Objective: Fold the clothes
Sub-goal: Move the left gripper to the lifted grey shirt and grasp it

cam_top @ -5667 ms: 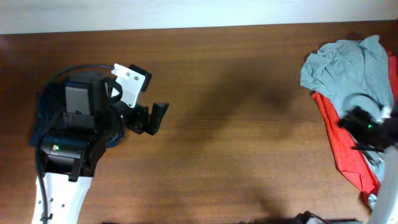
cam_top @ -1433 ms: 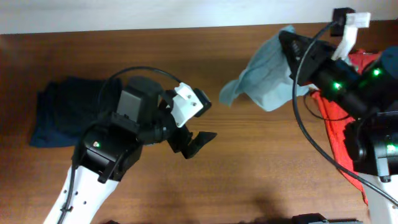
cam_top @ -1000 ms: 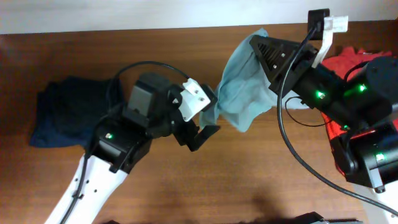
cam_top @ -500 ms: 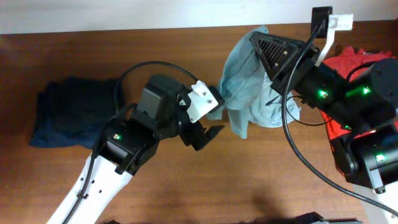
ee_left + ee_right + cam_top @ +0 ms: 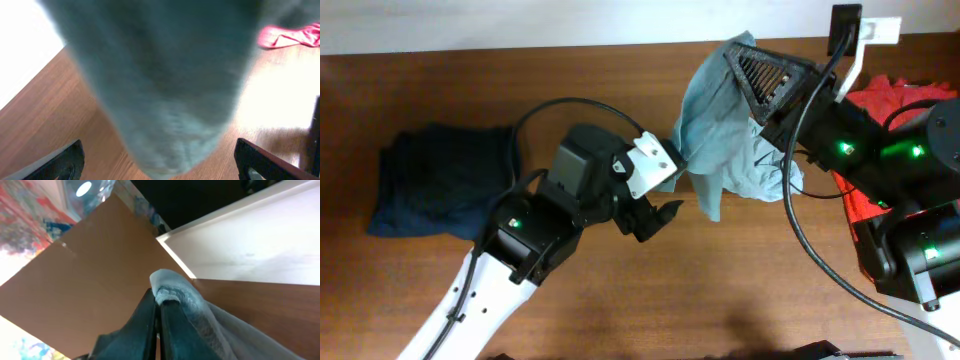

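A pale blue-grey garment (image 5: 720, 150) hangs in the air over the table's right-centre, pinched at its top by my right gripper (image 5: 738, 47). In the right wrist view that gripper (image 5: 159, 311) is shut on a fold of the garment (image 5: 182, 297). My left gripper (image 5: 661, 214) stands wide open beside the garment's lower hanging end. In the left wrist view the dangling garment (image 5: 165, 90) fills the middle, its tip between the two fingertips (image 5: 65, 161) without touching either.
A dark navy garment (image 5: 430, 180) lies folded at the table's left. A red garment (image 5: 880, 100) lies crumpled at the right edge under the right arm, and shows again as the red garment (image 5: 292, 36). Bare wooden table (image 5: 740, 290) runs along the front.
The left gripper has moved right, up to the hanging end of the blue-grey garment. The right gripper has lifted high with the garment, whose lower part swung a little.
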Action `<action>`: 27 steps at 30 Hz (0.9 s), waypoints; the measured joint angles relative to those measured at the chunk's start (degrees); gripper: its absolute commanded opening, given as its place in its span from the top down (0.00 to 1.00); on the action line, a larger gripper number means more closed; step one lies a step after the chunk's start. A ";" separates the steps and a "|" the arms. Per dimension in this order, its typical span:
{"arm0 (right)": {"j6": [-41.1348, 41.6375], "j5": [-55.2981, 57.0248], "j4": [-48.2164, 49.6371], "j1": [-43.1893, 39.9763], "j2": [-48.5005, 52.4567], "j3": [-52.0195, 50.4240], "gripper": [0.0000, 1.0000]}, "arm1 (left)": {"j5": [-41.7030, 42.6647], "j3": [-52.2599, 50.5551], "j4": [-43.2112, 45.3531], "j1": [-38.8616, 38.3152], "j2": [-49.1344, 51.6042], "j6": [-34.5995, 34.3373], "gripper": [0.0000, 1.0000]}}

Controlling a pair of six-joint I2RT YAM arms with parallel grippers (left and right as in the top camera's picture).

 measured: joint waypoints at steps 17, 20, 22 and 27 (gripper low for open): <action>8.98 1.88 0.28 1.29 0.00 0.00 0.96 | -0.02 0.00 3.32 -1.07 1.14 0.20 0.38; 9.03 2.36 0.39 2.45 0.00 0.00 0.96 | -0.68 0.00 4.11 -1.07 2.21 0.28 0.64; 9.05 2.71 0.39 2.56 0.00 0.00 0.96 | -1.88 0.00 4.09 -1.07 2.80 0.39 0.77; 8.48 3.41 0.37 2.56 0.00 0.00 0.96 | -6.10 0.00 4.07 -1.07 2.95 0.28 0.91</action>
